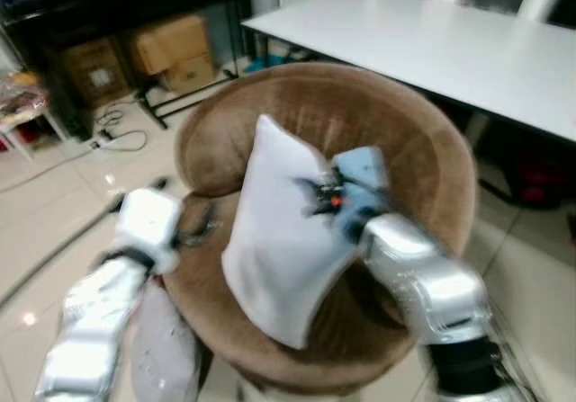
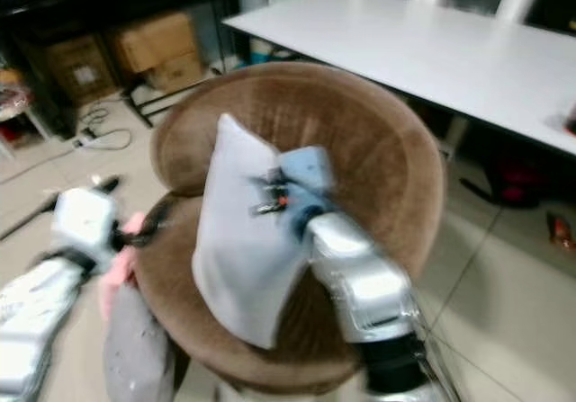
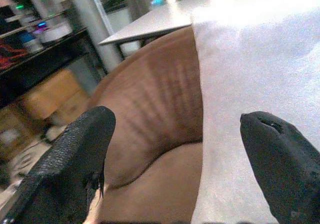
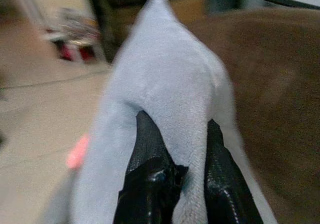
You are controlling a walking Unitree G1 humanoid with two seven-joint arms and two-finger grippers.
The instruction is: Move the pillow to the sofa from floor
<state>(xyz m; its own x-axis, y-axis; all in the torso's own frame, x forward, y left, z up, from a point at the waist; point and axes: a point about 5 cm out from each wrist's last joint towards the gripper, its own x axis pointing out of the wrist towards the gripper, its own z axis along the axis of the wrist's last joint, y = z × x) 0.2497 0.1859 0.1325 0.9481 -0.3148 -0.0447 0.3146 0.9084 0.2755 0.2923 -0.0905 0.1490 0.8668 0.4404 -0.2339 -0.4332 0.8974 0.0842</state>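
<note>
My right gripper (image 4: pixel 172 156) pinches a fold of the pale grey pillow (image 1: pixel 279 231), holding it upright over the round brown sofa chair (image 1: pixel 396 141). Release remains. My left gripper (image 3: pixel 175 159) gapes empty beside it.

Head views motion-blurred; right gripper (image 1: pixel 326 197) smeared against pillow (image 1: pixel 274 240); fingertips seemingly buried in fabric.

You've got the pillow (image 1: pixel 279 240) upright over the round sofa (image 1: pixel 396 141), held in your right gripper. Desk (image 1: pixel 450 47) sits behind the sofa, boxes (image 1: pixel 171 51) off back-left on the floor (image 1: pixel 54 204).
</note>
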